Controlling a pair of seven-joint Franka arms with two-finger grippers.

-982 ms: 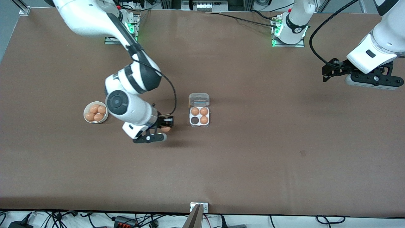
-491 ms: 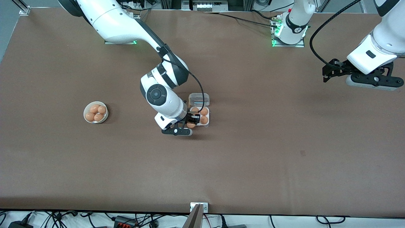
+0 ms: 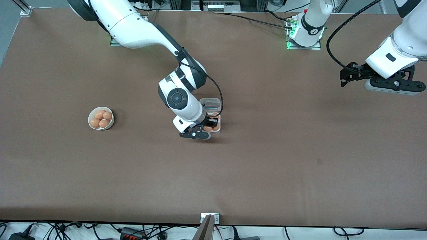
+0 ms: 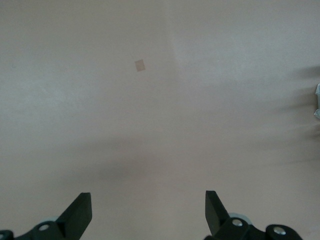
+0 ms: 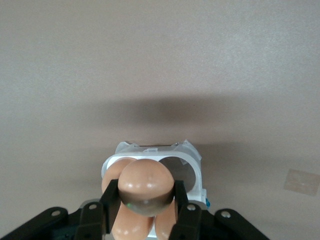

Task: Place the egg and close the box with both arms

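Over clear plastic box (image 5: 192, 165), right gripper (image 5: 145, 197) clamps smooth egg (image 5: 145, 185).

This is a robotics lab. Two white arm bases (image 3: 304, 31) are bolted on metal plates along the top edge of a bare brown counter (image 3: 267, 160), with green status lights glowing. Loose black cables (image 3: 60, 230) and power bricks trail below its bottom edge.

arms (image 3: 133, 23): glossy white | joints: black bands | cables: black
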